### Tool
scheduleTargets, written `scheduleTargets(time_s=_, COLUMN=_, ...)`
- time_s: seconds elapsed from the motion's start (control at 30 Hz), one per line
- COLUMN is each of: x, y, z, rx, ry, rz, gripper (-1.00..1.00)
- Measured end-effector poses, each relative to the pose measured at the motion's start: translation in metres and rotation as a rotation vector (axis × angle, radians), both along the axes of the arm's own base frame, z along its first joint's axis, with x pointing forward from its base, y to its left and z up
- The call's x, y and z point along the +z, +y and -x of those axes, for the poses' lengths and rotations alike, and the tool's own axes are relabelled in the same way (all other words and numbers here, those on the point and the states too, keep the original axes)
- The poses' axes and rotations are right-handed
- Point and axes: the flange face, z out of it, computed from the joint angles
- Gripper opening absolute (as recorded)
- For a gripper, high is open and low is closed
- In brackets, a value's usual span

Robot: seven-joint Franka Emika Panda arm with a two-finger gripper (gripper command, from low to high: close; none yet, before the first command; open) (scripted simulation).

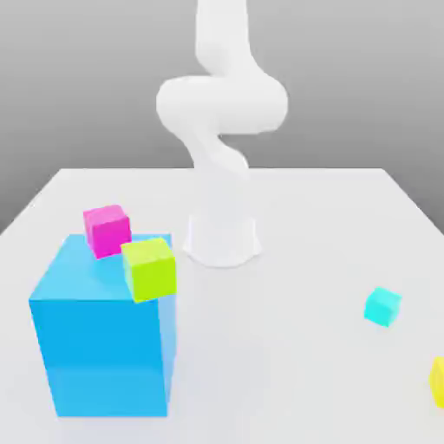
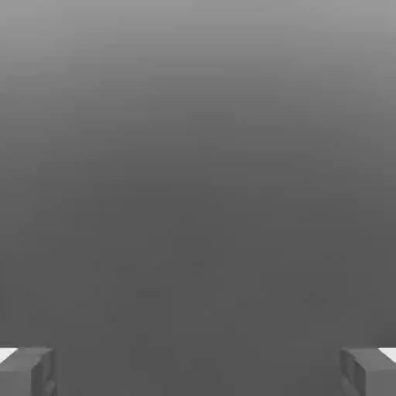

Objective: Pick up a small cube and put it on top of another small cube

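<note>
We aim gripper [image 2: 198, 371] at cyan cube [image 1: 382, 306], alone on desk [image 1: 286, 364] toward exterior view's right, well apart from arm [image 1: 221, 130]. Fingers [image 2: 27, 371] spread wide, nothing between. We descend straight, square to cube faces, close gently. Also in view: magenta cube [image 1: 107, 230], lime cube [image 1: 149, 269] on big blue cube [image 1: 104, 342]. Yellow cube [image 1: 437, 381] cut off at edge. Hand view: plain grey background.

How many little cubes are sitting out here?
4. A pink cube and a lime cube by the big blue cube's top, a turquoise cube and a yellow cube at the exterior view's right. Others may be hidden.
</note>
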Motion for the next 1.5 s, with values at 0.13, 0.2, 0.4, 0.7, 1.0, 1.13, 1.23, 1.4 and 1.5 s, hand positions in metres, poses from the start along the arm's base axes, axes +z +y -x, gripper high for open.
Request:
scheduleTargets(time_s=0.13, x=-0.062, y=0.046, z=-0.029, rx=0.247, ry=0.08, rz=0.126, gripper=0.0)
scheduleTargets(time_s=0.2, x=-0.093, y=0.069, z=-0.037, rx=0.37, ry=0.115, rz=0.186, gripper=0.0)
scheduleTargets(time_s=0.4, x=-0.189, y=0.141, z=-0.04, rx=0.749, ry=0.201, rz=0.359, gripper=0.0)
scheduleTargets(time_s=0.7, x=-0.33, y=0.229, z=0.012, rx=1.345, ry=0.288, rz=0.599, gripper=0.0)
scheduleTargets(time_s=1.0, x=-0.455, y=0.275, z=0.117, rx=1.984, ry=0.325, rz=0.814, gripper=0.0)
scheduleTargets(time_s=1.13, x=-0.498, y=0.273, z=0.139, rx=2.125, ry=0.335, rz=0.853, gripper=0.0)
scheduleTargets(time_s=1.23, x=-0.527, y=0.273, z=0.14, rx=2.132, ry=0.337, rz=0.854, gripper=0.0)
scheduleTargets(time_s=1.4, x=-0.545, y=0.272, z=0.141, rx=2.133, ry=0.338, rz=0.854, gripper=-1.0)
scheduleTargets(time_s=1.5, x=-0.549, y=0.271, z=0.141, rx=2.134, ry=0.339, rz=0.854, gripper=-1.0)
